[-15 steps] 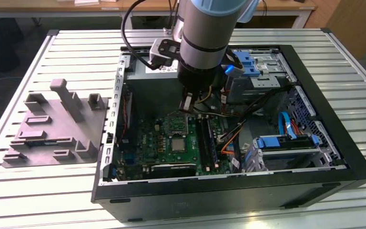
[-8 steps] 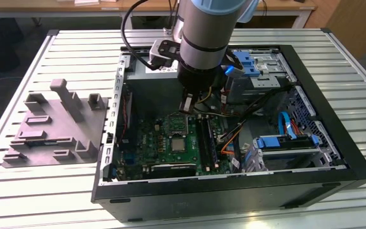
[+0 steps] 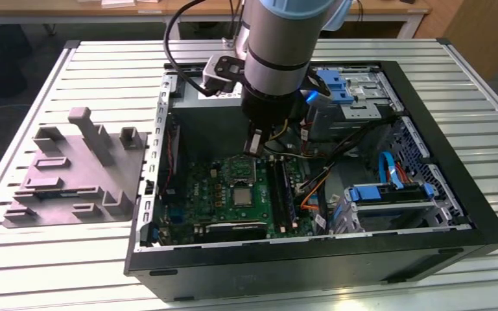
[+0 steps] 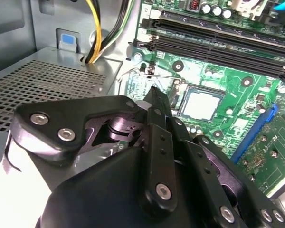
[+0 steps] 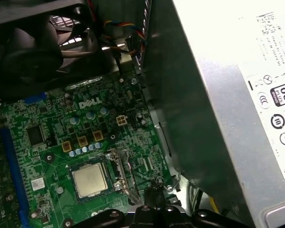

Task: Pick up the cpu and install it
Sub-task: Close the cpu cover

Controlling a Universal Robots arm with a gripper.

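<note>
The cpu (image 5: 89, 180) sits in its socket on the motherboard (image 3: 231, 194); the gripper (image 3: 255, 144) hovers just beside it, fingertips closed, empty

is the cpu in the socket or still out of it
In. The cpu lies flat in the socket on the green motherboard, seen in both wrist views; the gripper hovers beside it, holding nothing visible.

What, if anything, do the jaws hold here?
Nothing, as far as shows: the cpu lies in its socket on the motherboard, while the gripper hangs above, jaws together.
</note>
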